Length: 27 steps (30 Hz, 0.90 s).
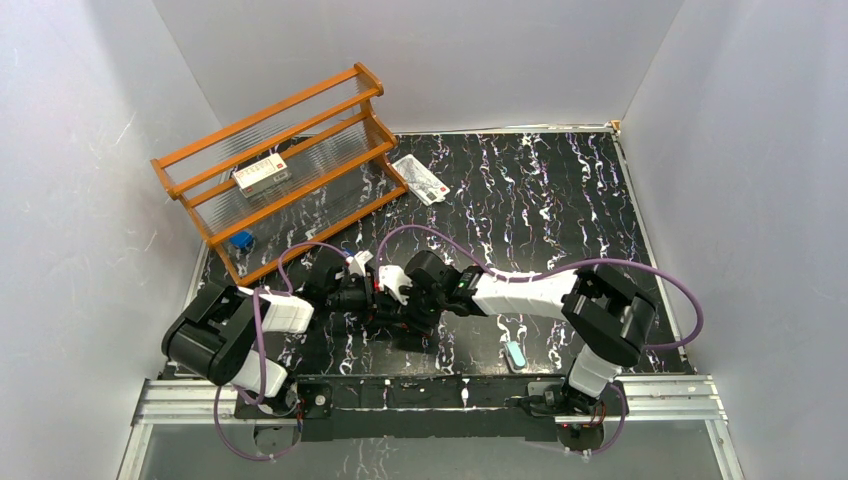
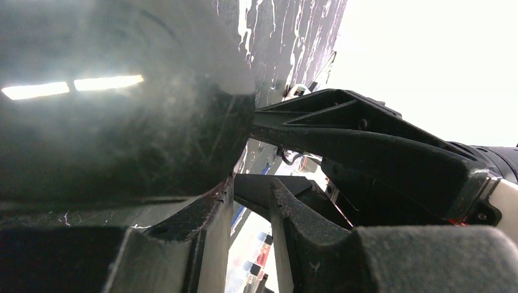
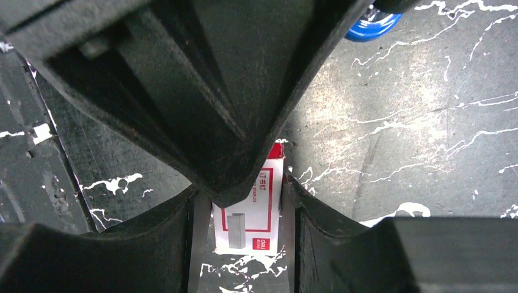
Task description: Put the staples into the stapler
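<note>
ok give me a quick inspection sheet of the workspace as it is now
surface: black white-veined table
job's things: staple box, red and white; blue piece at the right wrist view's edge, maybe the stapler
clutter: orange rack holding a larger box and a small blue item; white packet; pale teal item
grippers: right gripper half open at the staple box; left gripper tip to tip with it, state unclear
cables: purple cables loop over the table
surroundings: grey walls

We note: desk (image 1: 560, 200) faintly glossy black, white-veined, stone-look. Rack (image 1: 300, 100) varnished orange wood. Staple box (image 3: 250, 213) smooth printed card. Right pincer (image 3: 244, 195) matt, grainy black plastic.
</note>
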{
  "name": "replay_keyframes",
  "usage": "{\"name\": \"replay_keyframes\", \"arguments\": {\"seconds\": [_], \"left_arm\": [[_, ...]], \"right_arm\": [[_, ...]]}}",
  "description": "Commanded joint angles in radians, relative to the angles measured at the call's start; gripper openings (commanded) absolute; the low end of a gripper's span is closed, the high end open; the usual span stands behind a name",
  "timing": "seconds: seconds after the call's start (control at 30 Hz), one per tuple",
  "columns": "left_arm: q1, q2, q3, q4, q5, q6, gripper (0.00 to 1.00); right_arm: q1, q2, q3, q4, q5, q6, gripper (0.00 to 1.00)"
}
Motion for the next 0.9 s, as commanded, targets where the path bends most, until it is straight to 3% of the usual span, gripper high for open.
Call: {"name": "replay_keyframes", "arguments": {"seconds": [0.0,0.13,0.27,0.37,0.87], "left_arm": [[-0.013,0.009,-0.017,-0.039,0.029,-0.018,0.27],[-0.013,-0.024,-0.017,-0.072,-0.004,-0.008,0.26],[-0.013,-0.053,-0.014,-0.120,-0.039,0.006,0.26],[-0.013,-0.078,-0.022,-0.133,-0.046,0.004,0.26],[-0.013,-0.253,-0.136,-0.132,-0.199,-0.082,0.38]], "right_arm": [[0.007,-0.003,0.005,0.103,0.007,0.021,0.52],[0.006,-0.024,-0.011,0.117,0.031,0.032,0.54],[0.005,-0.057,-0.050,0.103,0.051,0.037,0.68],[0.005,-0.077,-0.078,0.089,0.044,0.036,0.72],[0.004,-0.033,-0.074,0.048,-0.016,-0.119,0.61]]}}
